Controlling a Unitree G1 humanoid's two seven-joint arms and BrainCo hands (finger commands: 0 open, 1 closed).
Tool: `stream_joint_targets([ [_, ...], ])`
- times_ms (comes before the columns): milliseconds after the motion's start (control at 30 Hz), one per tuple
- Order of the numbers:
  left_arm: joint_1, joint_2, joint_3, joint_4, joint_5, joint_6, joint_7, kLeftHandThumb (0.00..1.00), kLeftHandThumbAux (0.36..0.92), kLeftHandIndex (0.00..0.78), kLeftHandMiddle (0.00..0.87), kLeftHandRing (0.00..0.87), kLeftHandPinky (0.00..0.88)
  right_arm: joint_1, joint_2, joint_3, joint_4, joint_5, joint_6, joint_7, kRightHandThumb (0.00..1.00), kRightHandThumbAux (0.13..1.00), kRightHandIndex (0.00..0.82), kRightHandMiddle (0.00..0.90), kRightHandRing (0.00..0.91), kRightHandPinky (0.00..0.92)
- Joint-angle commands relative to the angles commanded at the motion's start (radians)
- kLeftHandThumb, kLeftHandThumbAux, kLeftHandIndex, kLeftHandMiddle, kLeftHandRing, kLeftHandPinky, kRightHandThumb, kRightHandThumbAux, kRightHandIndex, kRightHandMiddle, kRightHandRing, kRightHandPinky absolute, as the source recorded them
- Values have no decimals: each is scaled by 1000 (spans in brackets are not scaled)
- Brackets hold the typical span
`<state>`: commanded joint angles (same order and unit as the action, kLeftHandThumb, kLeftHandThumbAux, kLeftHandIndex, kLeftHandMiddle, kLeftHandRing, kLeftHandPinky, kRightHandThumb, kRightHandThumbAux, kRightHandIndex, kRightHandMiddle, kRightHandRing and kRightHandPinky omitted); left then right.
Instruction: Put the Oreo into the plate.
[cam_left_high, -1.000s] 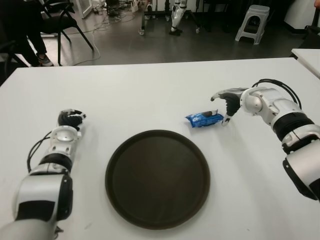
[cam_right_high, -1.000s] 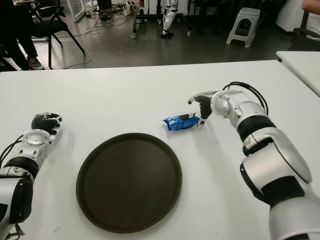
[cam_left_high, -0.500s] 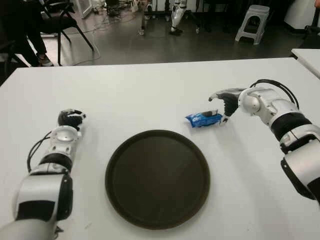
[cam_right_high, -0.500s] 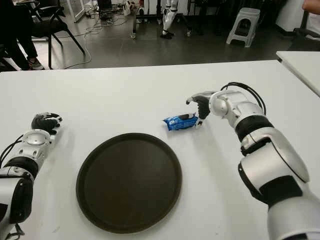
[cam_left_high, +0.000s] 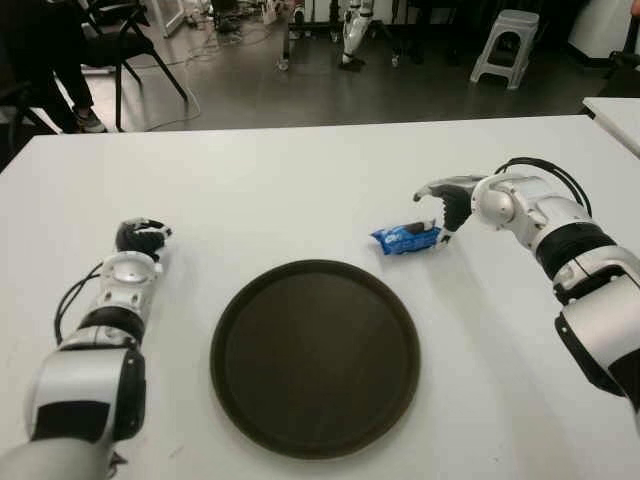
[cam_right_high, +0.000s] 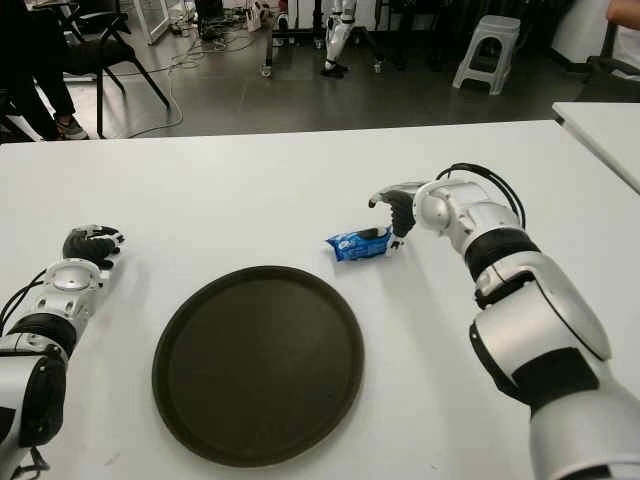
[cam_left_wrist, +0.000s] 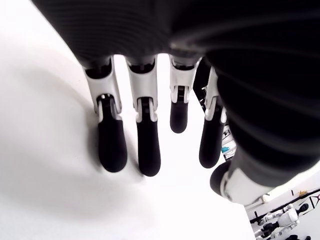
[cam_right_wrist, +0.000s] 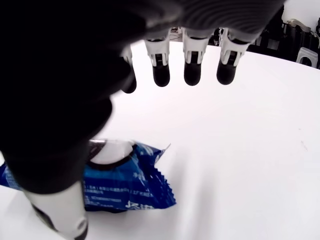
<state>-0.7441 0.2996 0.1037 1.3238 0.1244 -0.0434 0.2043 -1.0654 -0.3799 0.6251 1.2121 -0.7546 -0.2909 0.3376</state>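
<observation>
Beside the open right hand (cam_left_high: 440, 205), Oreo (cam_left_high: 407, 238) lies crosswise.

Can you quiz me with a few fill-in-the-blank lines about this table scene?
1. The Oreo packet is coloured ____.
2. The round plate holds ____.
3. The hand nearest the packet is the robot's ____ hand.
4. The packet lies on the ____, beyond the plate.

Missing words: blue; nothing; right; table
</observation>
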Motion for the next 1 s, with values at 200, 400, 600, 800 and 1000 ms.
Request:
stream_joint_targets([
  [200,0,-1,-3,-1,2,3,2,682,724,399,160,186,217,-3,10,3,5,-4,14,8,0,802,0,0,0,0],
  [400,-1,1,-1,1,0,6,-4,683,724,399,148,170,197,0,14,-1,8,0,4,1,0,804,0,0,0,0],
  [600,0,1,-2,2,1,9,-5,682,724,399,135,159,188,-2,20,-5,5,5,4,9,0,807,0,0,0,0],
  [800,-1,1,-1,2,0,9,0,680,723,399,134,155,184,-1,27,-16,2,14,13,19,0,815,0,0,0,0],
  [1000,0,2,-2,1,1,10,1,681,723,399,138,161,191,0,35,-20,6,17,23,22,0,821,0,0,0,0],
])
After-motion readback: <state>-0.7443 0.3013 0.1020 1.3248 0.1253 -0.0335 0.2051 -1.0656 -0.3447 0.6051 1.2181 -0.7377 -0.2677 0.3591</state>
